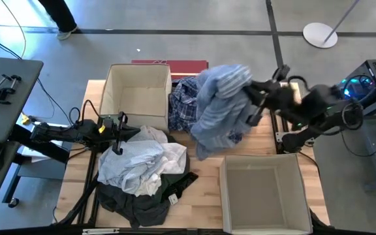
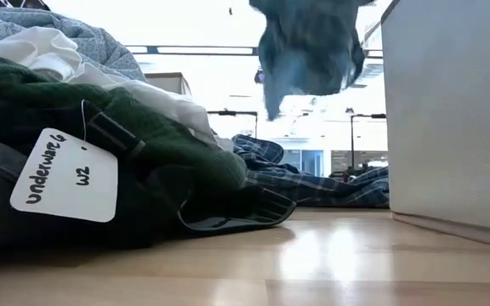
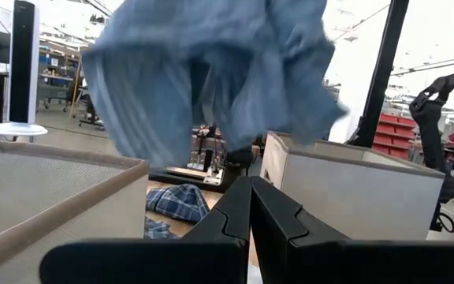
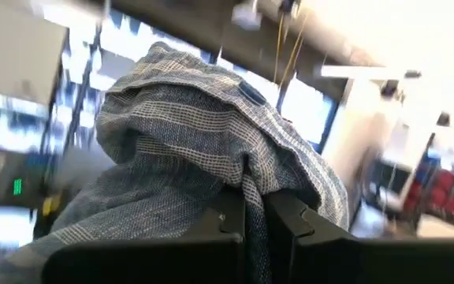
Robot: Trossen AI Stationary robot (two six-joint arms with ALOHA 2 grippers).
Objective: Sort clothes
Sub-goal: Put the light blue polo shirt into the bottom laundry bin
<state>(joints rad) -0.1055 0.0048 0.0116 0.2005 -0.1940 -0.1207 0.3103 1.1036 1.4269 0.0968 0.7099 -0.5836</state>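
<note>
Nearest you in the low view, a dark green garment [image 2: 151, 161] lies on the wooden table [image 2: 330, 263], with a white tag [image 2: 65, 177] reading "Underwear" resting on it and white clothes [image 2: 49, 51] heaped on top. From above you can see this same pile at the table's front left: pale white pieces [image 1: 142, 163] lying over dark grey-black ones [image 1: 139, 202]. Your left gripper [image 1: 119, 134] sits at the pile's far edge, just beside the left beige bin [image 1: 139, 94]; in its wrist view the two fingers [image 3: 235, 217] are pressed together with nothing between them. At the front right stands the other beige bin [image 1: 263, 192], which shows as a pale wall [image 2: 449, 110] in the low view. Farther back, near the middle of the table, a blue-white plaid shirt [image 1: 185, 104] lies on the wood beside the left bin. Your right gripper [image 1: 253, 104] is above the table's right side and clamped on a light blue woven shirt [image 1: 220, 108], which hangs over the table; the right wrist view shows the cloth [image 4: 203, 158] bunched over the closed fingers [image 4: 286, 217]. The hanging shirt drapes over part of the plaid one as seen from above. Behind the left bin a red box [image 1: 181, 65] lies at the table's far edge.
</note>
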